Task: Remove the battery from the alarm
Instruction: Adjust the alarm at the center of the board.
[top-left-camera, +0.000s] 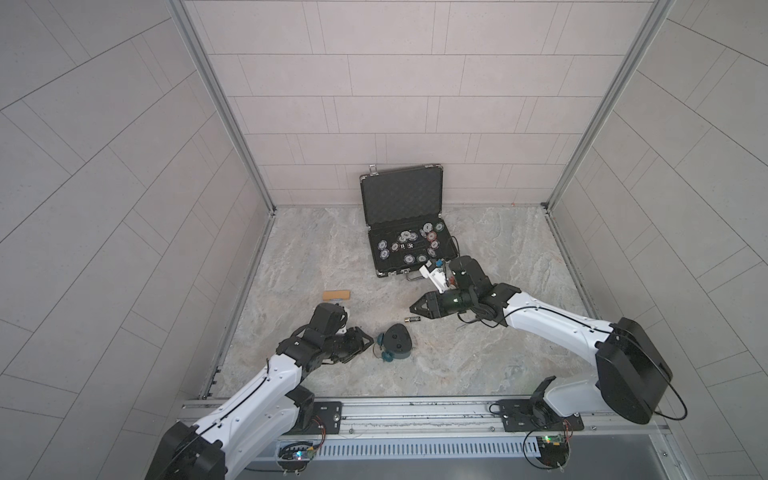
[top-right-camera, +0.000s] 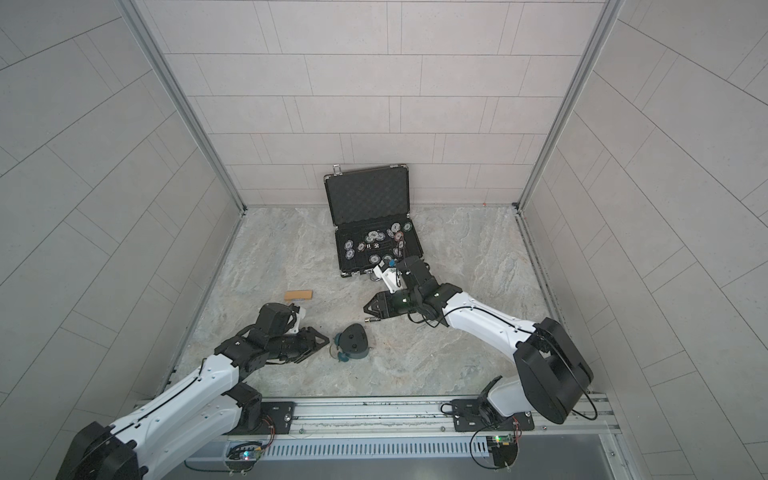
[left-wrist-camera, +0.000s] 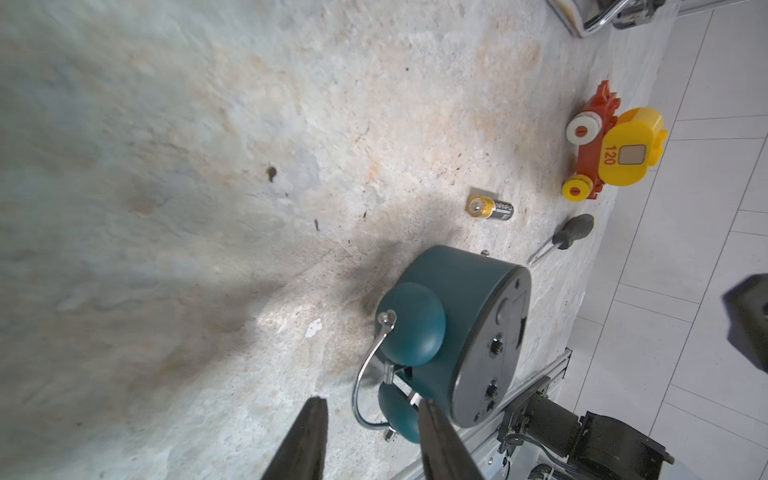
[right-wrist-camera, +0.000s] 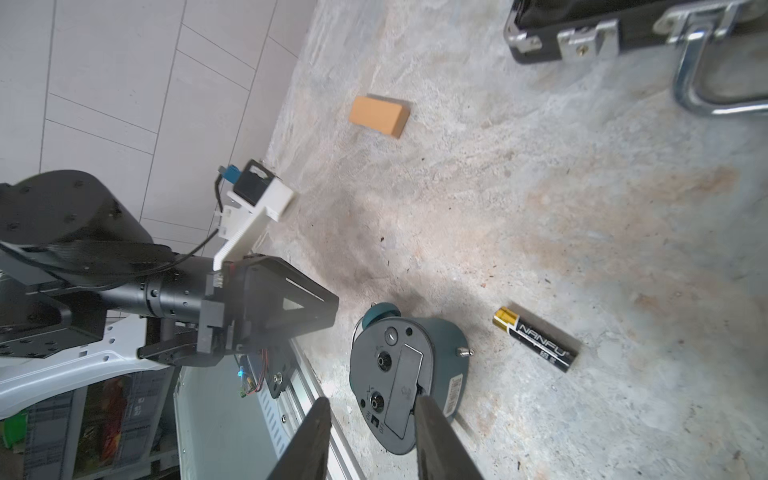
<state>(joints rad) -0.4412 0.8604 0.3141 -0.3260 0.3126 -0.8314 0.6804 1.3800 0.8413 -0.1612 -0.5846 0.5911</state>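
Left gripper (top-left-camera: 368, 341): jaws partly spread, empty, tips just beside the alarm. Alarm (top-left-camera: 397, 338): face down on the table (top-left-camera: 316, 257), dark back upward. Battery (top-left-camera: 412, 319): lying free on the table just beyond the alarm, held by nothing. Right gripper (top-left-camera: 412, 308): jaws partly spread, empty, poised near the battery. Removal appears complete. The next move likely calls for the left gripper to take hold of the alarm and stand it upright.

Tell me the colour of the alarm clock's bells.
Dark teal bells, matching the alarm clock body; the left wrist view shows them best.
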